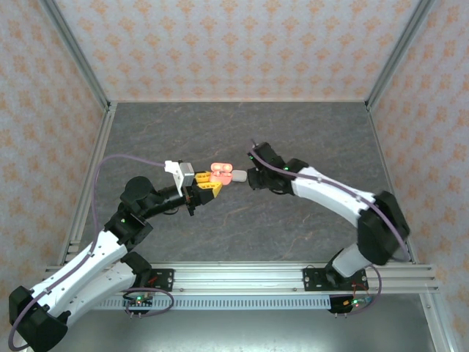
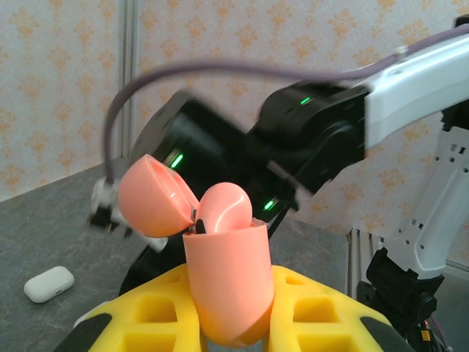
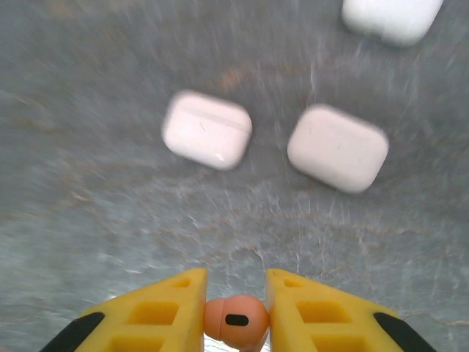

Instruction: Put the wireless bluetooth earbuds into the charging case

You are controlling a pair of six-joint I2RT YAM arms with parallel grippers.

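My left gripper [image 2: 229, 293] is shut on the body of a coral-red charging case [image 2: 226, 282], held upright above the table. Its lid [image 2: 150, 196] is swung open to the left. One coral-red earbud [image 2: 225, 207] sits in the case's mouth. From above, the case [image 1: 220, 174] lies between the two grippers at mid-table. My right gripper [image 3: 234, 284] is shut on a second coral-red earbud [image 3: 236, 320], pinched between its yellow fingers [image 3: 157, 312]. From above, the right gripper [image 1: 248, 179] is just right of the case.
Three shut white cases lie on the grey table below the right gripper [image 3: 207, 130] [image 3: 338, 147] [image 3: 392, 16]. One white case [image 2: 49, 284] lies left of the coral case, and another [image 1: 240, 176] shows between the grippers. Frame posts and walls ring the table.
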